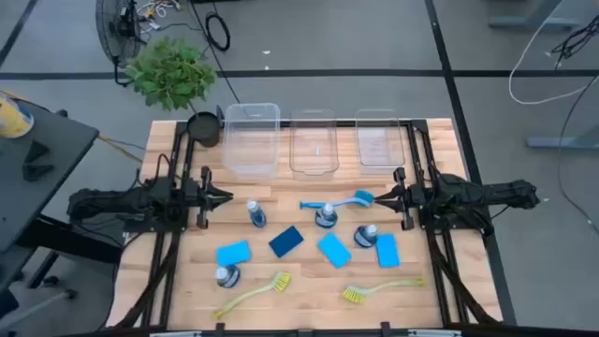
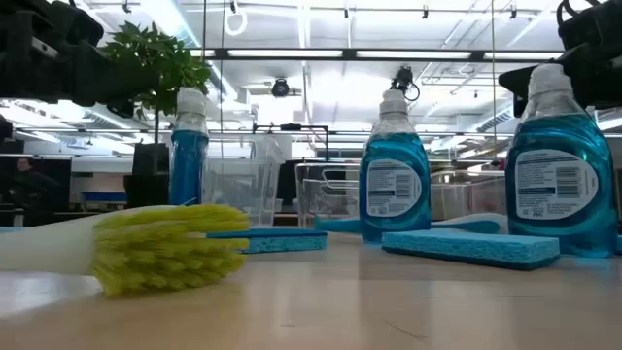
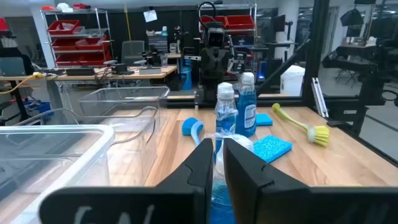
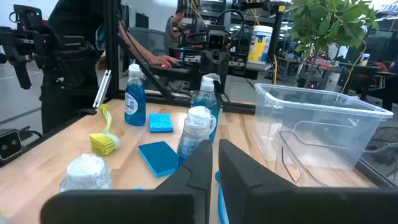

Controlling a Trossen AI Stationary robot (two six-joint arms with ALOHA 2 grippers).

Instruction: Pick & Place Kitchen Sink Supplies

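Grippers (image 1: 223, 197) flank scattered bottles (image 1: 326, 216).

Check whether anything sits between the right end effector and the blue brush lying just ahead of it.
Nothing visible does. In the high view the right end effector, shut, rests at the table's right side, and the blue brush has its head right beside those fingertips. The nearest bottle stands by the handle, off that line.

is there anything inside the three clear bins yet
No, all three clear bins at the table's far edge hold nothing; the supplies lie on the table.
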